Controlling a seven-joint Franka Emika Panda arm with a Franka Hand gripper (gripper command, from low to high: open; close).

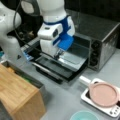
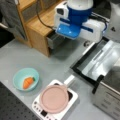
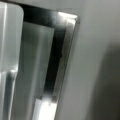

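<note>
Hovering over the lowered oven door (image 1: 65,62), the gripper (image 1: 59,53) sat close above the door's glass, near its outer edge; finger spread could not be told. The toaster oven (image 1: 100,42) stood at the tabletop's (image 1: 62,97) far edge, and a pink-lidded pan (image 1: 103,94) rested near the door's corner.

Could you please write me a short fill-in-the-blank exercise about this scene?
1. The gripper hangs over the toaster oven's open ____.
2. The bowl holds a toy ____.
3. The pink pan sits on a white ____.
Missing words: door; carrot; hot plate.
</note>
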